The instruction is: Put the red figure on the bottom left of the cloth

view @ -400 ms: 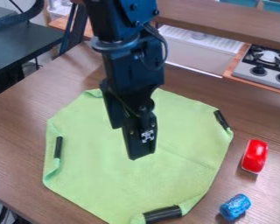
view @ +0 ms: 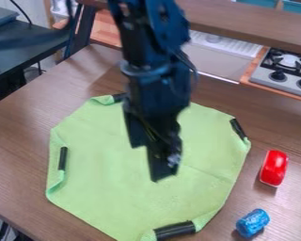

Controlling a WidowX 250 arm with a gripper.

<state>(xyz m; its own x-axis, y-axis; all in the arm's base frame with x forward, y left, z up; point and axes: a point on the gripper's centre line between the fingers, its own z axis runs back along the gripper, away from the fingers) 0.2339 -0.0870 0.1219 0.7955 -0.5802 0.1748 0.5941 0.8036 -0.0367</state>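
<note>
Plainly, the red figure (view: 274,167) is seen glossy, rounded, oblong, pale-edged below, on the tabletop (view: 18,155) right of the green cloth (view: 109,188); nothing is held by the tool (view: 149,162), its fingers parted.

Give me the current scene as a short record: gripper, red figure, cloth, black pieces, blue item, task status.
gripper: open and empty, over the cloth
red figure: on the table, right of the cloth in view
cloth: green, spread out, edges folded in places
black pieces: four, at the cloth's edges
blue item: on the table, nearer the camera than the red figure
task status: red figure not yet on the cloth
</note>
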